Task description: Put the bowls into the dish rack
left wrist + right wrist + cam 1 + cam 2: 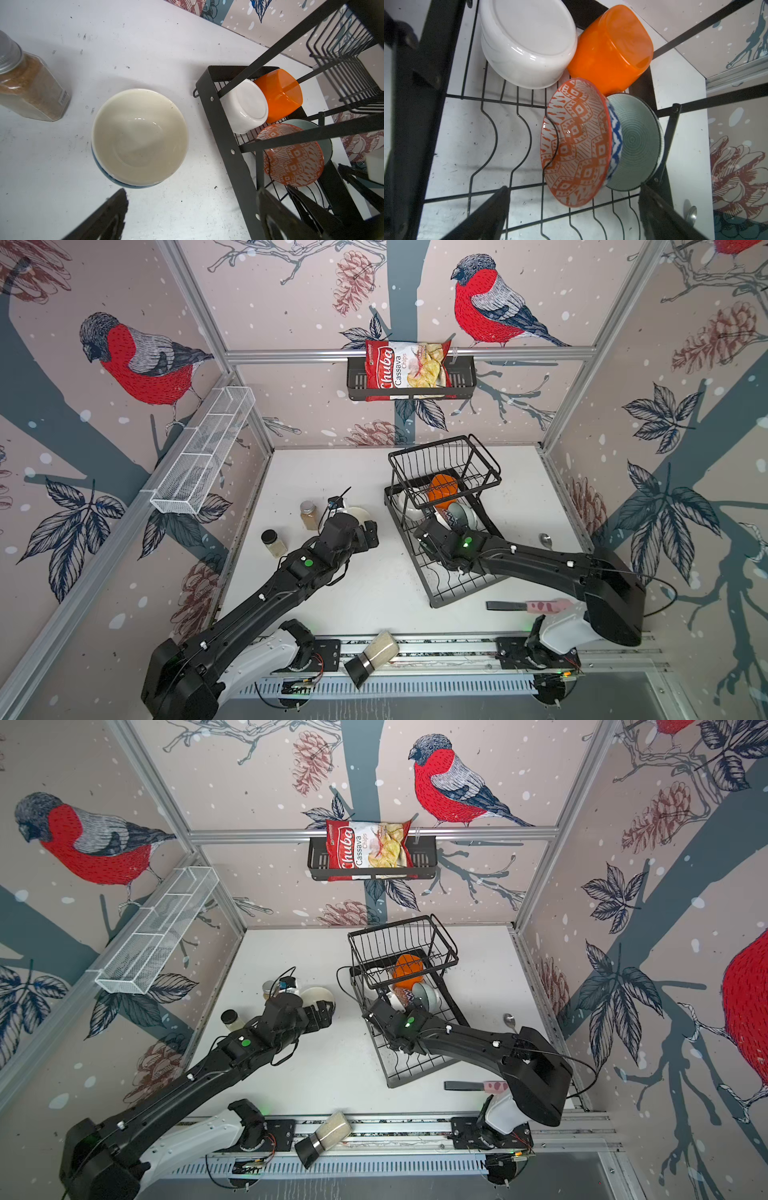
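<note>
The black wire dish rack (465, 593) (220, 128) stands right of the middle. On its lower tier sit a white bowl (527, 41), a bright orange bowl (610, 47) (444, 487), an orange-red patterned bowl (577, 143), a blue patterned one (615, 133) and a green ribbed one (639, 143), the last three nested on edge. My right gripper (574, 212) (428, 531) hangs open just in front of the patterned bowl, holding nothing. A cream bowl with a blue outside (140, 137) (318, 994) sits upright on the table left of the rack. My left gripper (192, 199) (370, 533) is open and empty beside it.
Two spice jars (309, 514) (274, 543) stand left of the cream bowl; a third (374, 655) lies on the front rail. A spoon (545, 539) and a pink-handled utensil (523, 606) lie right of the rack. The chips basket (411, 373) and white mesh shelf (203, 452) hang on the walls.
</note>
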